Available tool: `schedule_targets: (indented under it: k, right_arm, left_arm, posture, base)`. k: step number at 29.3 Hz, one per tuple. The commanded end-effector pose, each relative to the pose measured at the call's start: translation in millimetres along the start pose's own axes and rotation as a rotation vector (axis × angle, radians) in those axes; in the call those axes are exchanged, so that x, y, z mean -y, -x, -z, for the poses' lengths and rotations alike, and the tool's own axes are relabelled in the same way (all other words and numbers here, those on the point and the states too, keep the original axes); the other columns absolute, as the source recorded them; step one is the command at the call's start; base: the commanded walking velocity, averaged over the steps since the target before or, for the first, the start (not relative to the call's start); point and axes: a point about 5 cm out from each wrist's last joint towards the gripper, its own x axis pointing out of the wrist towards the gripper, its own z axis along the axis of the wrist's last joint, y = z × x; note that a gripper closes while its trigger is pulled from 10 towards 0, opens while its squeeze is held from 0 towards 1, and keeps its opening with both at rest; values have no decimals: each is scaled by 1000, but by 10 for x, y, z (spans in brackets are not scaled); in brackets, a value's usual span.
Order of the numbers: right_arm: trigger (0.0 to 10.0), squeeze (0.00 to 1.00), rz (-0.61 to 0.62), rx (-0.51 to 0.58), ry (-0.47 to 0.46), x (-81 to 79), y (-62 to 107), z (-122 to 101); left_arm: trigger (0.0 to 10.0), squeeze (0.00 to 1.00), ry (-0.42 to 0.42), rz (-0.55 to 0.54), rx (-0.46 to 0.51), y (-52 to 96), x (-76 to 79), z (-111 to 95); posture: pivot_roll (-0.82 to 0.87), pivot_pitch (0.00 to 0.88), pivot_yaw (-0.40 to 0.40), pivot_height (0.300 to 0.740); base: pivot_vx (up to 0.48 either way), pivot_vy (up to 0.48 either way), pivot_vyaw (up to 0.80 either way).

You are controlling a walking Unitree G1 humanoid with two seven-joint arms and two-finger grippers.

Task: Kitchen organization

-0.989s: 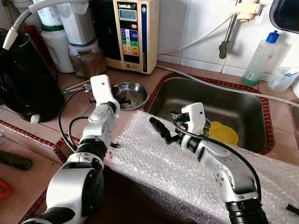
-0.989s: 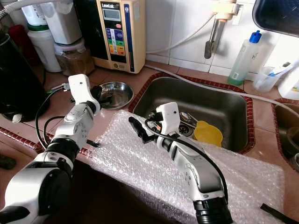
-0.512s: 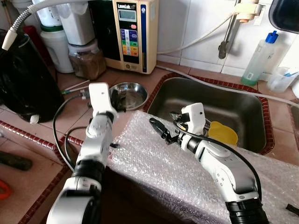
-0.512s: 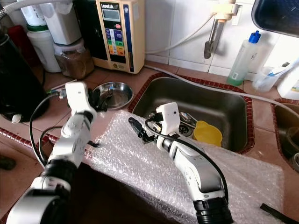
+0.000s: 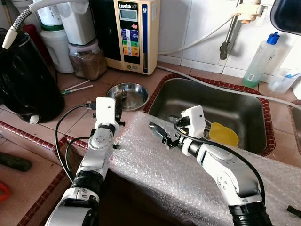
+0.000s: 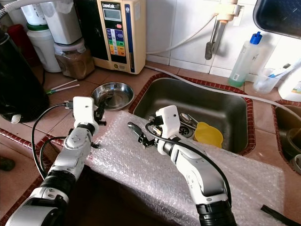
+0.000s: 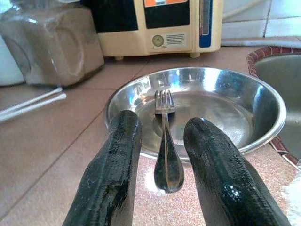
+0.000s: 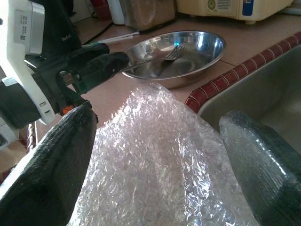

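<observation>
Steel is what your left gripper (image 7: 162,155) faces: a fork (image 7: 165,141) lies with its tines inside the shallow metal bowl (image 7: 235,101) and its handle resting over the near rim, pointing back at you. The handle end sits right between your two black fingers (image 7: 110,179), which are parted on either side of it and not pressed against it, so you have nothing held there. The bowl stands on the reddish tiled counter (image 5: 75,110), just beside the sink (image 5: 235,110) and in front of the cream water machine (image 5: 134,33).

Your right gripper (image 8: 155,155) is spread wide, hovering over the sheet of bubble wrap (image 5: 188,174) that drapes the counter's front edge. From its wrist view you see your left gripper ahead, with the bowl and fork beyond it. A yellow cup (image 5: 225,134) lies in the sink, well apart from both grippers. Two white sticks (image 5: 75,87) lie on the counter near the bowl.
</observation>
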Motion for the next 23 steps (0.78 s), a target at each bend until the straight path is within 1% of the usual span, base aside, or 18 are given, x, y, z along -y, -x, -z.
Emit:
schedule_targets:
  k: [1, 3, 4, 7, 11, 13, 14, 15, 17, 18, 23]
  right_arm:
    - [10000, 294, -7, 12, 8, -30, 16, -34]
    - [10000, 290, -5, 10, 7, -30, 22, -26]
    - [10000, 294, -3, 8, 6, -25, 27, -21]
    - [10000, 294, -3, 4, 6, -19, 32, -15]
    - [10000, 294, -7, 4, 8, -22, 22, -23]
    - [10000, 302, -10, 5, 8, -26, 18, -28]
    - [10000, 384, -11, 5, 8, -27, 21, -25]
    - [10000, 361, -10, 4, 8, -26, 22, -22]
    - [10000, 353, -9, 3, 7, -24, 22, -16]
    - [10000, 333, -8, 2, 7, -24, 22, -13]
    - [10000, 325, -10, 1, 7, -30, 16, -10]
  left_arm:
    - [10000, 0, -63, 22, 13, -14, 10, -11]
    - [10000, 0, -71, 33, 24, 1, 2, 9]
    - [10000, 0, -90, 46, 42, 12, 6, 11]
    - [10000, 0, -76, 55, 43, 19, 19, 22]
    - [10000, 0, -83, 73, 40, 14, 61, 29]
    - [10000, 0, -78, 100, 43, 14, 89, 33]
    - [10000, 1000, -70, 97, 51, 17, 89, 31]
    - [10000, 1000, -63, 92, 55, 19, 84, 27]
    - [10000, 1000, -52, 92, 58, 21, 79, 24]
    - [10000, 1000, -40, 96, 59, 23, 80, 23]
    - [10000, 1000, -52, 87, 65, 27, 72, 24]
  posture:
    - [-72, 0, 26, 740]
    - [-72, 0, 26, 740]
    - [-72, 0, 22, 740]
    - [-71, 0, 20, 740]
    - [-71, 0, 19, 740]
    - [-72, 0, 20, 740]
    - [-71, 0, 20, 740]
    - [-71, 0, 20, 740]
    - [-71, 0, 20, 740]
    - [-70, 0, 20, 740]
    - [-69, 0, 20, 740]
  base:
    - [0, 0, 0]
    - [0, 0, 0]
    - [0, 0, 0]
    - [0, 0, 0]
    - [0, 0, 0]
    - [0, 0, 0]
    - [0, 0, 0]
    - [0, 0, 0]
    - [0, 0, 0]
    - [0, 0, 0]
    - [0, 0, 0]
